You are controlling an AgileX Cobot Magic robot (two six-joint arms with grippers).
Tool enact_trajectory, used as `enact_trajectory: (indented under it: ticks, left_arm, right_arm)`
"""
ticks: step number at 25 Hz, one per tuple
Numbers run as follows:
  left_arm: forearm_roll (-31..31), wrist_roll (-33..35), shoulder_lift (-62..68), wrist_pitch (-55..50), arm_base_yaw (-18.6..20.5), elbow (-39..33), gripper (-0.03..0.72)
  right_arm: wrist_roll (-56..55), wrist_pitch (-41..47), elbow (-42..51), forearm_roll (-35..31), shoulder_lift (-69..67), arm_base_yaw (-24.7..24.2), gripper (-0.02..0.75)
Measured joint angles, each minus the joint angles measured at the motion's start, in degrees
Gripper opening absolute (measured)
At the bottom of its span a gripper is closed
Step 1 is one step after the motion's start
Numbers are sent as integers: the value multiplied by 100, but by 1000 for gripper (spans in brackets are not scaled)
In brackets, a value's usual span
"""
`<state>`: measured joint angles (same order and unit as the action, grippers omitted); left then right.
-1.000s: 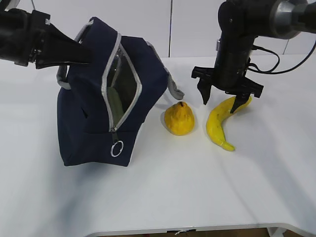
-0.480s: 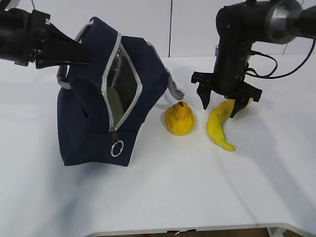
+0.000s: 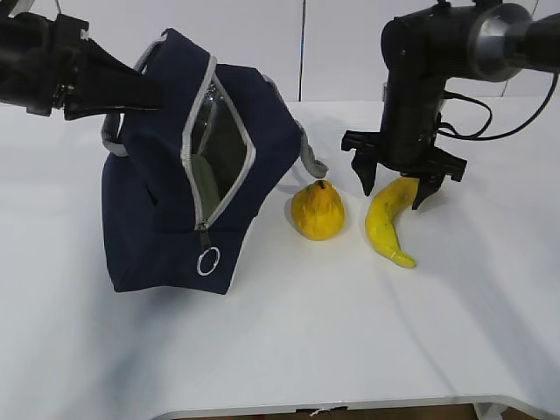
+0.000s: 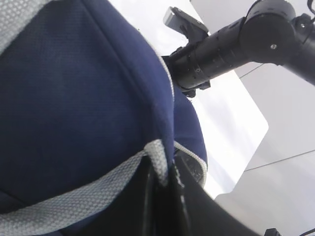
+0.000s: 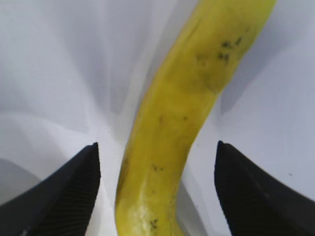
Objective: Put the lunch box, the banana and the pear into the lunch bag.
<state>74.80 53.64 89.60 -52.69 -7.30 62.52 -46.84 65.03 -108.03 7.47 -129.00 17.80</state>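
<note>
The navy lunch bag (image 3: 157,201) stands tilted at the left with its grey zip open. My left gripper (image 3: 147,94) is shut on the grey webbing at the bag's top edge (image 4: 162,167) and holds it up. Inside the opening a pale green and clear shape, the lunch box (image 3: 206,179), shows in part. The pear (image 3: 318,210) sits on the table just right of the bag. The banana (image 3: 389,220) lies right of the pear. My right gripper (image 3: 398,185) hangs open over the banana's far end, one finger on each side of the banana (image 5: 182,113), not touching it.
The white table (image 3: 289,332) runs to a front edge close to the camera. A grey handle loop (image 3: 312,159) of the bag hangs toward the pear. The right arm's cable (image 3: 477,122) trails behind it.
My right gripper has sunk a little and shifted slightly over the banana's far end, still open. The left gripper and the bag have not moved.
</note>
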Motion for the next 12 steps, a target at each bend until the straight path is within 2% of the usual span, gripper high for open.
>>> enact_trajectory:
  ticks: [6,12]
  left_arm:
    - [61,0,0,0,0,0,8]
    - [74,0,0,0,0,0,8]
  right_arm:
    - [-12,20,0,0,-79,0,567]
    - [-12,36,0,0,-79,0,401]
